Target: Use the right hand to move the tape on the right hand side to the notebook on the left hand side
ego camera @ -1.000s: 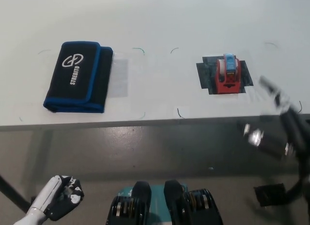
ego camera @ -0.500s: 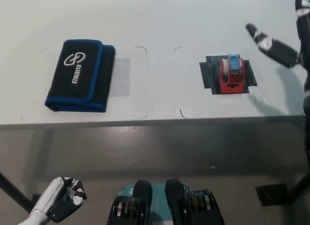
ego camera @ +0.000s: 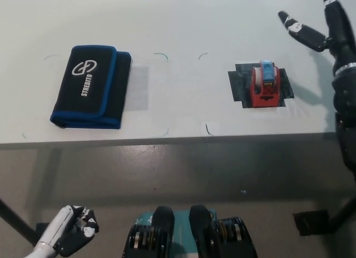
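the black right robot hand (ego camera: 325,33) is up at the far right edge of the view, above the white counter (ego camera: 183,24), with its arm running down the right side of the picture. its fingers (ego camera: 295,27) are spread apart and stretched out toward the picture's left, and they hold nothing. the hand is not touching anything on the counter; it sits beyond and to the right of the tape, clearly apart from it.

the tape dispenser (ego camera: 263,84) is red with a roll of tape in it and a blue part at its far end. it stands on a dark square patch (ego camera: 239,85) on the right part of the counter, near the front edge. the patch shows on both sides of the dispenser.

well apart from it, on the left part of the counter, lies the notebook (ego camera: 92,85), which looks like a black folded case with blue trim and a white logo and lettering on top. it lies flat, slightly turned, its near edge close to the counter's front edge. just to its right there is a faint pale rectangle (ego camera: 139,88) on the counter surface.

the white left robot hand (ego camera: 69,236) rests low at the bottom left, below the counter's front edge, with its fingers curled in and holding nothing.
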Tool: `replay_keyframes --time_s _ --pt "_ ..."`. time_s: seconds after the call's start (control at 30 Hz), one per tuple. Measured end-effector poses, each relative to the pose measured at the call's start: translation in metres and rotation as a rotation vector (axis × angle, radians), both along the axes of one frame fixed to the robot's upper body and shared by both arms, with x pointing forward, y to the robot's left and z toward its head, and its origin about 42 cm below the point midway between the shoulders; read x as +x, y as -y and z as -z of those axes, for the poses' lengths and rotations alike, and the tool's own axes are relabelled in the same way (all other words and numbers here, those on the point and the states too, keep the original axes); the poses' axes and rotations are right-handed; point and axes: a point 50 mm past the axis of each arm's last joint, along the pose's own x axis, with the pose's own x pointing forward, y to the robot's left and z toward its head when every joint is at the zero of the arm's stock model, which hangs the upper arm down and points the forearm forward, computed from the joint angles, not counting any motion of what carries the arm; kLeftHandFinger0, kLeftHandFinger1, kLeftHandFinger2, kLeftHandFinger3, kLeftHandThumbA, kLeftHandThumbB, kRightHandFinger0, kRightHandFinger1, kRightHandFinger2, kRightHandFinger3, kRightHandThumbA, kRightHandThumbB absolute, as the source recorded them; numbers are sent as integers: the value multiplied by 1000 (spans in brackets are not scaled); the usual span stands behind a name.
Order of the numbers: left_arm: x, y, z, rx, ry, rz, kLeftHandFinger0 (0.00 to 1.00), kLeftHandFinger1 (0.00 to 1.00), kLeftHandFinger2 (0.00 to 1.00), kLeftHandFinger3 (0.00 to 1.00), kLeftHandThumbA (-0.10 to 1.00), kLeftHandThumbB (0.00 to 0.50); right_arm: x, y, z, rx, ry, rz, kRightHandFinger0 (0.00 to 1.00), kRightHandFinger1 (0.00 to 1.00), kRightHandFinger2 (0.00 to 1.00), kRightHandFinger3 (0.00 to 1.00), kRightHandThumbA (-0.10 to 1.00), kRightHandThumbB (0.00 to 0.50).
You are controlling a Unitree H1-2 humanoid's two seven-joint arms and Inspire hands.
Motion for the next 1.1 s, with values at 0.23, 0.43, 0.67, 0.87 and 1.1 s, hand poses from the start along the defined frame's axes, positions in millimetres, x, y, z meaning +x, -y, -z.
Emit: replay_keyframes --time_s 0.23,0.43,0.67,0.87,1.1 --pt "-1 0 0 3 0 0 100 211 419 681 86 192 21 -6 31 42 -127 21 1000 1000 1000 1000 806 500" --pt "-1 -1 0 5 0 -1 23 142 349 667 53 193 22 -10 73 74 -218 31 1000 1000 1000 1000 783 500" --pt "-1 -1 1 4 0 -1 11 141 356 677 60 190 14 -12 111 102 -290 50 1000 1000 1000 1000 793 500" --pt "0 -2 0 4 3 -2 30 130 330 673 72 195 11 -15 120 117 -285 60 1000 1000 1000 1000 744 500" --pt "4 -2 -2 5 13 -1 0 103 316 679 52 189 6 -15 131 146 -287 67 1000 1000 1000 1000 755 500"
